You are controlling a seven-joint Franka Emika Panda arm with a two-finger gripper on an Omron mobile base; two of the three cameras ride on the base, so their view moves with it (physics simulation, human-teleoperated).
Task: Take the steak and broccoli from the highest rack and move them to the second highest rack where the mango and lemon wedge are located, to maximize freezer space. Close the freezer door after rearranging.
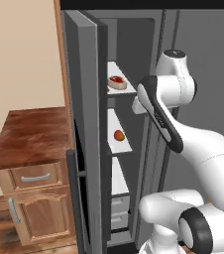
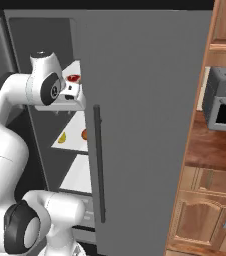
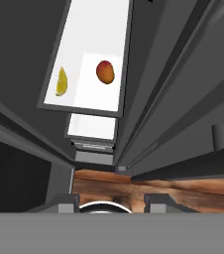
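The freezer door stands open to the left. The steak, red with a cream rim, lies on the highest rack. Below it, the second highest rack carries the mango and the yellow lemon wedge. My gripper hangs outside the freezer, just in front of the highest rack, and points down over the floor. Its jaws are open with nothing between them. The broccoli is hidden.
A wooden drawer cabinet stands left of the open door. A closed grey door with a dark bar handle borders the opening on the right. White drawers sit at the freezer's bottom. A grey oven sits at far right.
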